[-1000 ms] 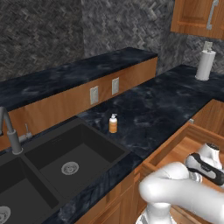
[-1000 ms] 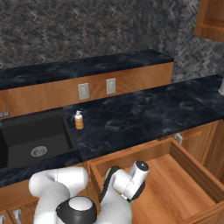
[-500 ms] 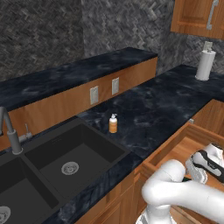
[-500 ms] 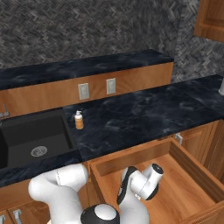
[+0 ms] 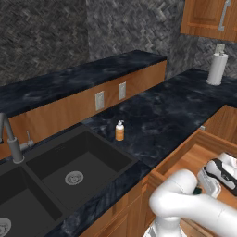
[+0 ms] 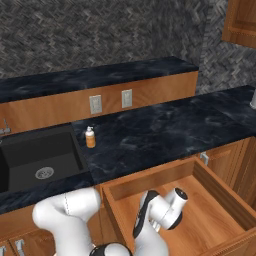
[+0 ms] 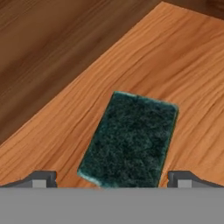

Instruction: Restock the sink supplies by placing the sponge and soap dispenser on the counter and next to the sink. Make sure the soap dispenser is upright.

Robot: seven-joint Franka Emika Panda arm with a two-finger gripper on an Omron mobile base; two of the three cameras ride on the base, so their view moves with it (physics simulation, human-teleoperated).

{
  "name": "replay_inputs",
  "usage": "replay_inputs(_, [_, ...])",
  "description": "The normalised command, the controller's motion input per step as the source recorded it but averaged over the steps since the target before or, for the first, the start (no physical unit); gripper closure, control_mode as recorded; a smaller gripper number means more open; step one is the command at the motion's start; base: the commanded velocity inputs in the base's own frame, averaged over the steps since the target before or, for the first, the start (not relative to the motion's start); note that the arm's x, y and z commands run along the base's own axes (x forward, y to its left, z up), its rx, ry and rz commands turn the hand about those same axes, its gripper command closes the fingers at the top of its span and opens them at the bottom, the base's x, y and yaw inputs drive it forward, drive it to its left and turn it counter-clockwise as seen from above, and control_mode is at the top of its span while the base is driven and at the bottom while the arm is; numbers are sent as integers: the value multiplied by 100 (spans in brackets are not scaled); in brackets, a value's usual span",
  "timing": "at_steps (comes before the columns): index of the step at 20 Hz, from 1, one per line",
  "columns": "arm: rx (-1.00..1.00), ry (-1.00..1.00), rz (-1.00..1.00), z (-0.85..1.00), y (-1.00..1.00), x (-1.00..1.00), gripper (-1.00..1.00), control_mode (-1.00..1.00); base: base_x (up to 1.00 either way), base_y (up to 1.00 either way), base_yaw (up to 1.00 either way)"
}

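Note:
The sponge [image 7: 131,140] lies flat on the wooden floor of the open drawer [image 6: 220,205], dark green side up. My gripper [image 7: 113,179] hangs just above it and is open. One fingertip [image 7: 42,178] stands on each side of the sponge's near end, and neither touches it. In the base views my hand [image 6: 169,211] reaches down inside the drawer [image 5: 196,155]. The amber soap dispenser [image 5: 120,131] [image 6: 90,137] stands upright on the black counter [image 5: 162,115] [image 6: 165,125], just right of the sink [image 5: 99,159] [image 6: 30,152].
A dark curved faucet [image 5: 11,139] rises behind the sink's left basin. A white paper towel roll [image 5: 216,68] stands at the counter's far right, under a wall cabinet [image 5: 208,18]. Two outlets [image 5: 99,100] sit on the wooden back panel. The drawer's walls close in around my hand.
My hand moved a little to the right inside the drawer, then settled over the sponge. The jaws stayed open. The soap dispenser has not moved.

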Motion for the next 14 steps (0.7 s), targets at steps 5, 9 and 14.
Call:
replay_inputs(5, [0, 0, -10, 0, 5, -29, -100, -100, 0, 0, 0])
replay_inputs(9, [0, 0, -13, 0, 5, -1, -100, -100, 0, 0, 0])
replay_inputs(14, [0, 0, -18, 0, 19, 0, -100, -100, 0, 0, 0])
